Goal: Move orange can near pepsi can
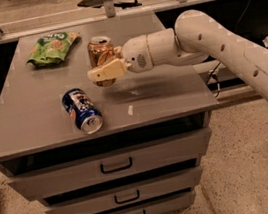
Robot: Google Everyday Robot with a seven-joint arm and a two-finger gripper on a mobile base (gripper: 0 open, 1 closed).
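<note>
The orange can [100, 51] is upright and in my gripper [103, 74], whose tan fingers [108, 71] are opening around its lower part, just above the grey cabinet top [35, 119]. The pepsi can [81, 110], dark blue with red and white marks, lies on its side at the front left of the top, its silver end toward the front edge. The orange can is up and to the right of the pepsi can, about a can's length away. My white arm reaches in from the right.
A green chip bag [52, 47] lies at the back left of the top. The cabinet has three drawers [116, 166] below. A small white mark [130, 110] lies near the front edge. A rail and glass run behind the cabinet.
</note>
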